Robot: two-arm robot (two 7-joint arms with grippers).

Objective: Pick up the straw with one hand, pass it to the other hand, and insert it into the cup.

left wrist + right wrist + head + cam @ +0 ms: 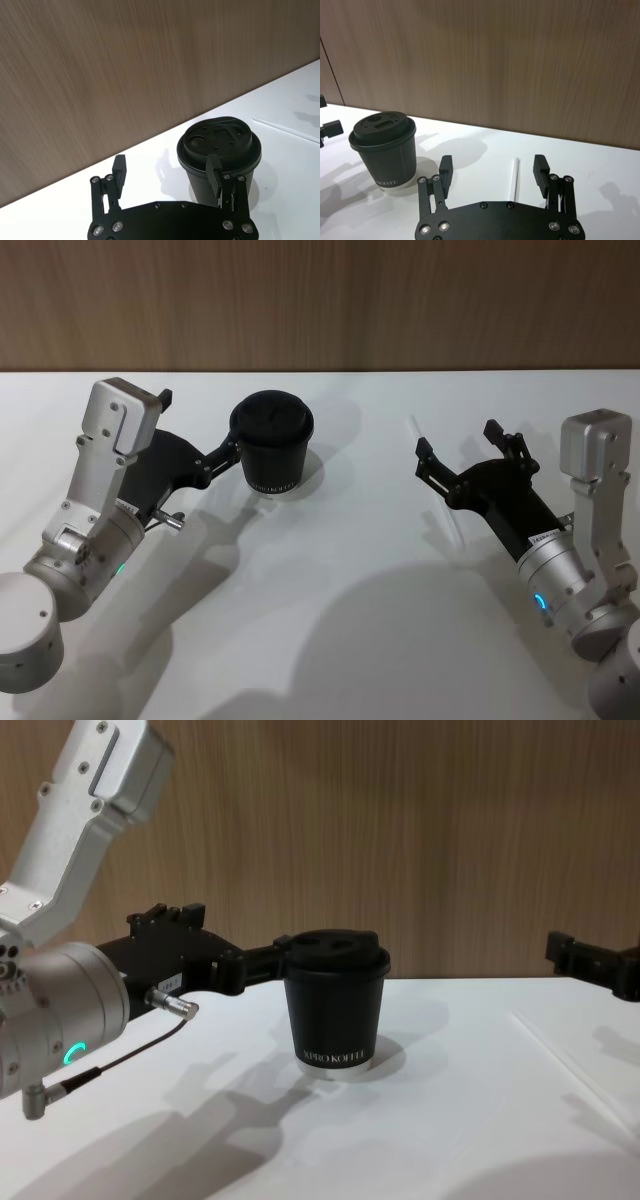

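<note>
The black lidded cup (pixel 272 445) stands upright at the back middle of the white table. My left gripper (pixel 197 425) is open at the cup's left side. One of its fingers (pixel 215 172) sits right against the cup (pixel 220 155) wall; I cannot tell whether they touch. The white straw (pixel 455 525) lies flat on the table to the right of the cup. My right gripper (pixel 458 440) hovers open above it. In the right wrist view the straw (pixel 515 175) lies between the two fingers of that gripper (pixel 492 169), nearer one of them.
A wood-panelled wall (pixel 320 300) runs along the table's back edge. A thin cable with a metal plug (pixel 175 1007) hangs from my left wrist. The table surface (pixel 330 640) in front of the cup is bare.
</note>
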